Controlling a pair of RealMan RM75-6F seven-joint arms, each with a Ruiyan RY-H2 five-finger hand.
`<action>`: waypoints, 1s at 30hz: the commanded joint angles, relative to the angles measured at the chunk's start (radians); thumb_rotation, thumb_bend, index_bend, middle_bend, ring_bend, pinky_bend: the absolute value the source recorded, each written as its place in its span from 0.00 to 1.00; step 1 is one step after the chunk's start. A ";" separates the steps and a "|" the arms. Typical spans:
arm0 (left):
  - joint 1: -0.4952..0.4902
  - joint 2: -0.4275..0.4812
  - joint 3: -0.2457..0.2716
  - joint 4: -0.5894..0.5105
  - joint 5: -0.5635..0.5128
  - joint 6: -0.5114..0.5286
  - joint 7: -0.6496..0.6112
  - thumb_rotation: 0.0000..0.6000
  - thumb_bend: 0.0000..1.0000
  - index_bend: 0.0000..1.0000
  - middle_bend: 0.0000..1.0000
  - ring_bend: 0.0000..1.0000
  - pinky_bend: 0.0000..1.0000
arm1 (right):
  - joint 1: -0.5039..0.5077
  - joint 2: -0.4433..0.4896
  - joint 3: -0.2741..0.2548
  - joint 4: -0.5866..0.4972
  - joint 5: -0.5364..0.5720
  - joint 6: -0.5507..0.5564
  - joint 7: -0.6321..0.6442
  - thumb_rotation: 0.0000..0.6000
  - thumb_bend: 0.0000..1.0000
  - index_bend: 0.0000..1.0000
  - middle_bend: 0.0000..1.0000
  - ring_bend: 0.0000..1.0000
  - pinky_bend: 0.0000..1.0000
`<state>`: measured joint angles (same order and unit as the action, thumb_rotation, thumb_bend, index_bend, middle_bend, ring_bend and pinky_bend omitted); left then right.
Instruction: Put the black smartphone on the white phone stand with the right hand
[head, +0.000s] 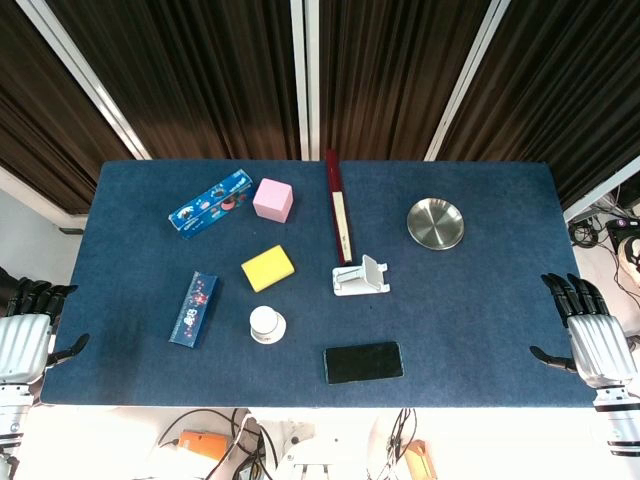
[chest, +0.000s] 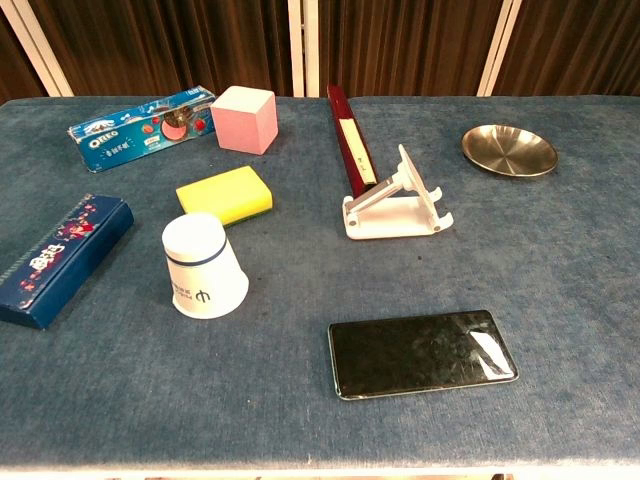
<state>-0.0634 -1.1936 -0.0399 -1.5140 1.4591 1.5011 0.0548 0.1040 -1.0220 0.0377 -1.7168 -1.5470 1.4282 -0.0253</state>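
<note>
Lying flat near front edge of table (head: 480, 240), black smartphone (head: 363, 362) sits just in front of white phone stand (head: 361, 277). Right hand (head: 592, 335) off right edge, fingers apart, empty; left hand (head: 28, 335) likewise. Phone likely stiff, thin, slick, glass fragile: pinch across long edges, lifting one edge first.

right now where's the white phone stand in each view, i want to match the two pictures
Head view: the white phone stand sits right of table centre, beyond the black smartphone.
Chest view: the stand is centre-right, upper half, again beyond the smartphone.
Shared landmark: the dark red box just behind the stand.
</note>
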 joint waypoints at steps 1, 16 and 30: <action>0.000 -0.008 -0.003 0.010 0.001 0.002 -0.009 1.00 0.14 0.20 0.22 0.13 0.00 | 0.008 -0.004 -0.006 -0.015 -0.014 -0.012 -0.002 1.00 0.18 0.00 0.14 0.00 0.12; -0.017 -0.020 0.008 0.012 0.051 0.001 0.005 1.00 0.14 0.20 0.01 0.00 0.00 | 0.189 -0.179 -0.022 -0.252 0.019 -0.346 -0.268 1.00 0.18 0.00 0.00 0.00 0.13; -0.011 -0.035 0.020 0.039 0.050 -0.009 -0.019 1.00 0.14 0.20 0.01 0.00 0.00 | 0.332 -0.488 -0.003 -0.290 0.339 -0.440 -0.750 1.00 0.18 0.16 0.00 0.00 0.01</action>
<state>-0.0745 -1.2279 -0.0199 -1.4759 1.5098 1.4922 0.0364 0.4044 -1.4623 0.0349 -1.9953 -1.2641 0.9990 -0.7164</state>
